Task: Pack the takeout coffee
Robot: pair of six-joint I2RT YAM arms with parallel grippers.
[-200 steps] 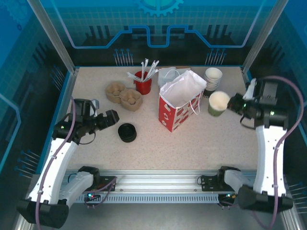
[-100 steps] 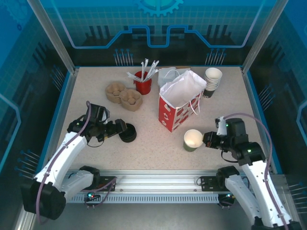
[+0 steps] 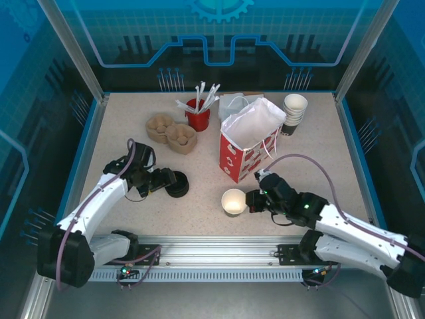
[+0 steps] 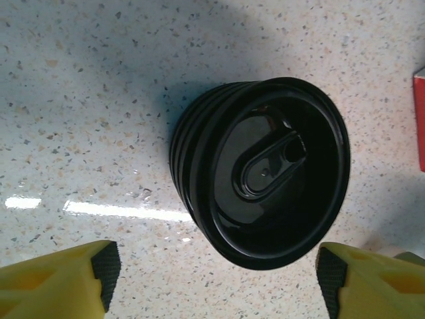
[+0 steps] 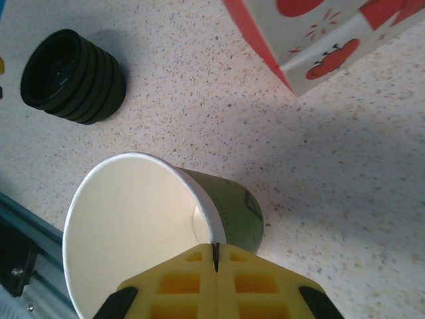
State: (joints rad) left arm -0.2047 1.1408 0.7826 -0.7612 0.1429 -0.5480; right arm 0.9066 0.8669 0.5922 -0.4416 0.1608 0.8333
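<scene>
**Item 1.** Lidless dark-green paper cup w/ white inside (image 3: 233, 201) (image 5: 232, 206). Loc.: close to near edge of the speckled beige table (image 3: 312, 159), approx. mid-width, in front of the bag and apart from it. Mouth up, no lid on. Whether base rests on the table: cannot tell.

**Item 2.** Right gripper (image 3: 250, 201) (image 5: 216, 256), yellow fingers. Clenched on the cup's wall at the rim, one finger inside and one outside. Meets the cup from the cup's right side.

**Item 3.** Left gripper (image 3: 167, 181) (image 4: 212, 282), yellow fingers w/ dark pads. Jaws spread wide, grasping nothing. One finger sits to either side of the lid stack; no contact seen in left wrist view.

**Item 4.** Low stack of round black plastic lids (image 3: 177, 184) (image 4: 265, 173) (image 5: 70, 66). Loc.: left half of table, toward near edge, well apart from the cup. Top lid shows an oval recess w/ sip hole.

**Item 5.** Tall red-and-white paper bag w/ white handles (image 3: 249, 143) (image 5: 319, 33). Upright, mouth open, approx. centre of table.

**Item 6.** Stack of lidless paper cups, white insides (image 3: 295, 109). Loc.: far right corner, just beside the bag.

**Item 7.** Red cup (image 3: 198, 116) holding white wrapped straws. Loc.: far edge, left of the bag.

**Item 8.** Brown pulp cup carriers (image 3: 171, 131). Loc.: just left of the red cup.
</scene>
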